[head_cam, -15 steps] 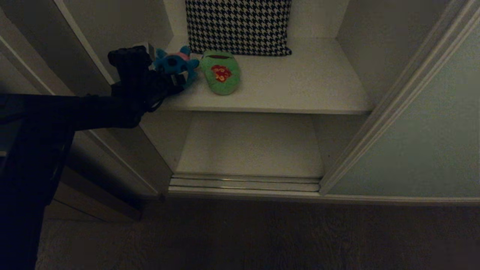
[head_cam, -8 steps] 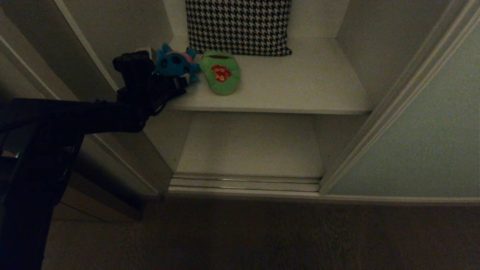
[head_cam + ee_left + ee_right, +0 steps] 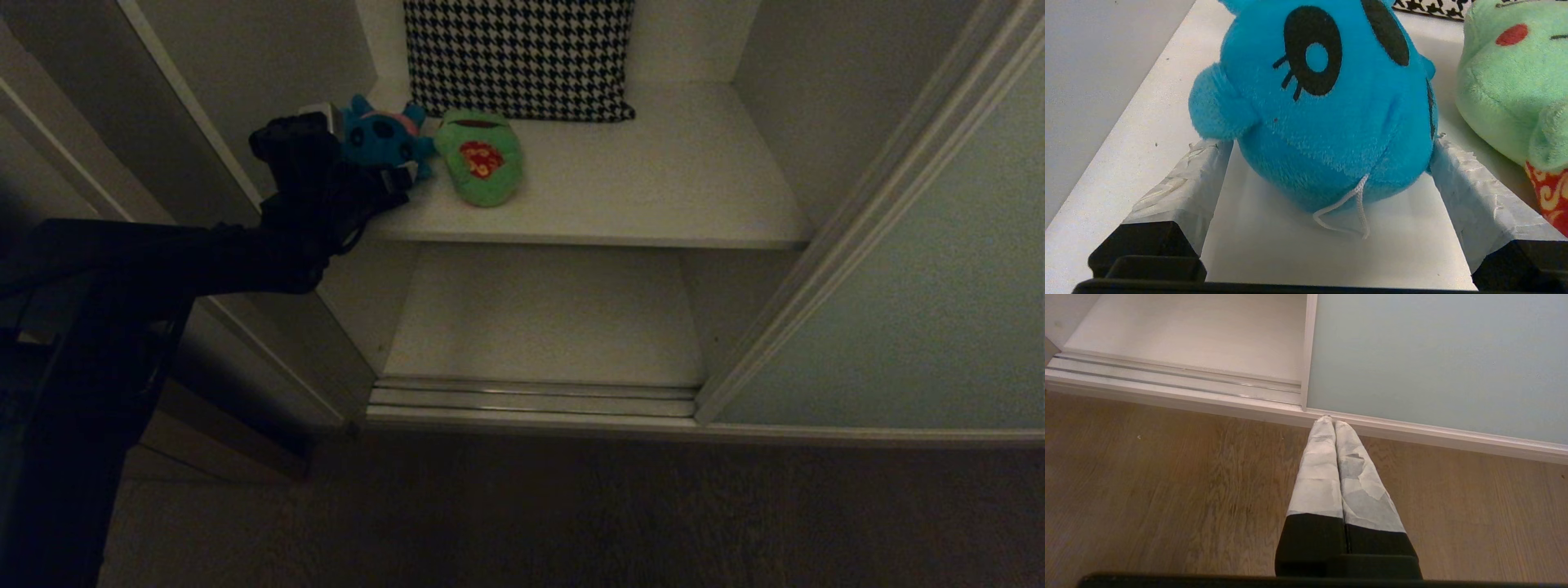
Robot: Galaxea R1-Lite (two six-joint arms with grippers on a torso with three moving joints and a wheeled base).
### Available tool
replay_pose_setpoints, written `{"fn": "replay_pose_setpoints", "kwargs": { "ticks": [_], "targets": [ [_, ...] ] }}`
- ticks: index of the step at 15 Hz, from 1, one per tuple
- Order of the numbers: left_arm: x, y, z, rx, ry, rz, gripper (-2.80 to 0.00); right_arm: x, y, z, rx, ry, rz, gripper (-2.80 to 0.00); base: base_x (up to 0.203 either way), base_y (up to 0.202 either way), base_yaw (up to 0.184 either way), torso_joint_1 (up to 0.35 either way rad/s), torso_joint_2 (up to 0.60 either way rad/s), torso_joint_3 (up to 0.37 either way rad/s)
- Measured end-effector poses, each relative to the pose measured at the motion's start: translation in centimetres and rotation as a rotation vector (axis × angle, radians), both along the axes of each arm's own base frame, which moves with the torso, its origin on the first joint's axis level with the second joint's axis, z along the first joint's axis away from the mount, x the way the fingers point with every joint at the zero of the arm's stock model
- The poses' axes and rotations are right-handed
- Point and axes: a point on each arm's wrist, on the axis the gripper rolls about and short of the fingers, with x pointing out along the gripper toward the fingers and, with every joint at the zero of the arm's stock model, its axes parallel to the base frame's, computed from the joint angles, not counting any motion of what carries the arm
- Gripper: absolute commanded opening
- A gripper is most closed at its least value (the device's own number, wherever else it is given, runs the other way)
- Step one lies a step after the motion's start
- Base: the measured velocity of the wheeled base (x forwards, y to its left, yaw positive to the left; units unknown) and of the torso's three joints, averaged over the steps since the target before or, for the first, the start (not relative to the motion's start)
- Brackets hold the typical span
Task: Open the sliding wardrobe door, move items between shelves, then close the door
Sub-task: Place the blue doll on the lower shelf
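Note:
The blue plush toy [image 3: 382, 140] sits at the left end of the upper white shelf [image 3: 653, 180], with the green frog [image 3: 482, 159] in its red flowered shirt right beside it. My left gripper [image 3: 367, 145] reaches in over the shelf front. In the left wrist view it is open [image 3: 1327, 143], and its taped fingertips [image 3: 1208, 155] stand on either side of the blue toy [image 3: 1327, 102]. The toy rests on the shelf [image 3: 1147, 134], and the frog [image 3: 1506, 94] lies just outside one finger. My right gripper [image 3: 1331, 421] hangs shut, low by the sliding wardrobe door [image 3: 1433, 355].
A houndstooth pillow [image 3: 522, 57] leans at the back of the upper shelf. The lower shelf [image 3: 547, 318] is bare. The pale grey-green door [image 3: 922, 310] stands slid to the right behind the floor track [image 3: 531, 398]. A wooden floor [image 3: 1147, 477] lies in front.
My left arm has edged forward and a little right, bringing its open fingers further around the blue toy. The frog and the right gripper have not moved.

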Motion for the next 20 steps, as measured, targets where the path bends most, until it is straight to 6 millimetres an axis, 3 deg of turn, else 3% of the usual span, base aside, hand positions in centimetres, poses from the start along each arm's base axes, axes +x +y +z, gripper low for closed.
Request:
{"fn": "replay_pose_setpoints", "kwargs": {
  "ticks": [20],
  "targets": [
    [-0.4, 0.1, 1.1, 0.045, -0.082, 0.010, 0.00, 0.0, 0.0, 0.0, 0.000, 0.000, 0.000, -2.80, 0.000, 0.000, 0.000, 0.000, 0.00, 0.000]
  ]
}}
